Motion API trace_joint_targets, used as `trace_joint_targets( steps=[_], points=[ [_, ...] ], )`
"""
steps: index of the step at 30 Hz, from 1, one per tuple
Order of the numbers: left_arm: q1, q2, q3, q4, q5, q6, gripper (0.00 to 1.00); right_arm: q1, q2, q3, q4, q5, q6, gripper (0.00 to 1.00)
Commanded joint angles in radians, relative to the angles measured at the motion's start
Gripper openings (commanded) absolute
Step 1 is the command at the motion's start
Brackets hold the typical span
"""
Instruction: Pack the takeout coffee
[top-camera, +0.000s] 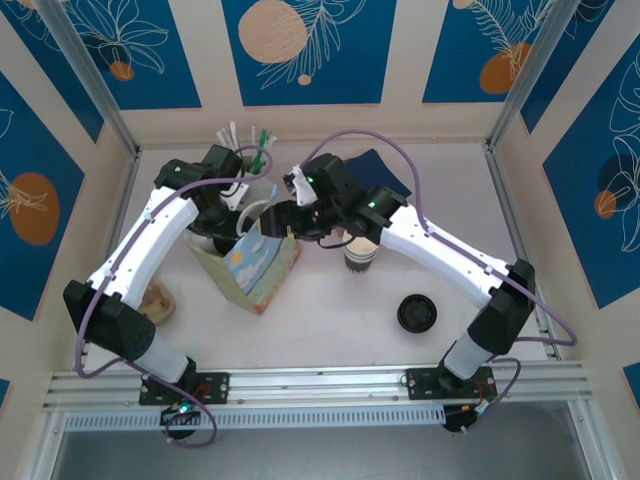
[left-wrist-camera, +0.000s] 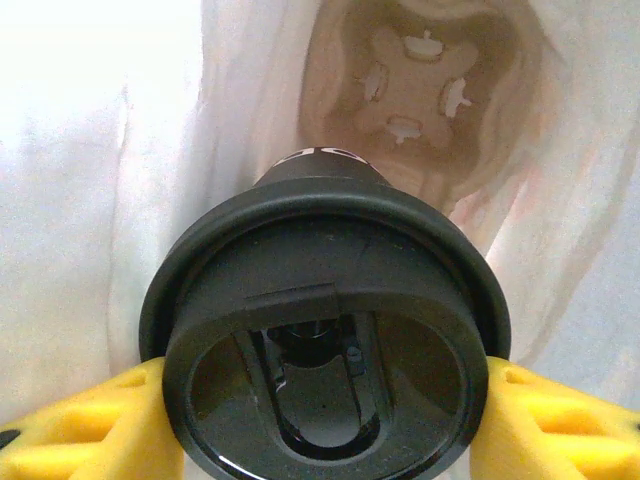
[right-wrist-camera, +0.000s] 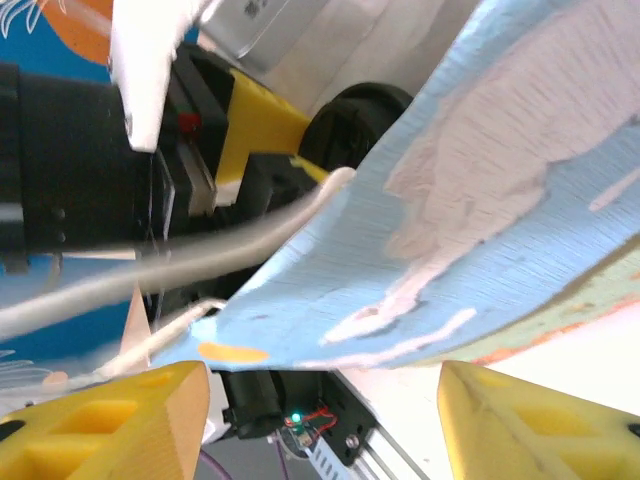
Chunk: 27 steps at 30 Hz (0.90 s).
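Observation:
The takeout coffee (left-wrist-camera: 325, 300), a cup under a round black lid, hangs inside the white-walled paper bag (left-wrist-camera: 100, 200). My left gripper (left-wrist-camera: 325, 400) is shut on it, with a yellow finger (left-wrist-camera: 90, 425) pressed to each side of the lid. A brown pulp carrier (left-wrist-camera: 420, 90) lies at the bag's bottom below the cup. From above, the left gripper (top-camera: 232, 215) reaches into the mouth of the sky-printed bag (top-camera: 262, 268). My right gripper (top-camera: 283, 215) sits at the bag's right rim. In the right wrist view the right gripper (right-wrist-camera: 325, 420) stands open, and the bag's blue wall (right-wrist-camera: 480, 200) hangs just above its gap, untouched.
A lidless striped paper cup (top-camera: 360, 255) stands right of the bag under the right arm. A loose black lid (top-camera: 416, 313) lies nearer the front right. A brown pulp piece (top-camera: 158, 300) rests at the left. Cutlery (top-camera: 245, 145) and a dark blue item (top-camera: 385, 170) sit at the back.

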Motion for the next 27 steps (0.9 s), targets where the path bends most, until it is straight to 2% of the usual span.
trace_joint_targets(
  steps=[1,9,12,19,27],
  points=[
    [0.012,0.007,-0.005,-0.005,0.018,0.018,0.55,0.004,-0.053,-0.066,-0.022,-0.049,-0.038,0.65],
    [0.012,0.011,-0.023,0.000,0.038,0.020,0.55,-0.020,-0.135,-0.184,-0.046,-0.064,-0.060,0.67],
    [0.012,0.008,-0.032,-0.002,0.035,0.019,0.55,-0.040,-0.152,-0.220,-0.041,-0.050,-0.060,0.64],
    [0.011,-0.007,-0.039,-0.005,0.042,0.006,0.55,-0.110,-0.088,-0.212,0.008,-0.051,-0.074,0.46],
    [0.010,-0.018,-0.048,-0.009,0.043,0.001,0.55,-0.143,0.089,-0.049,0.029,-0.072,-0.101,0.36]
  ],
)
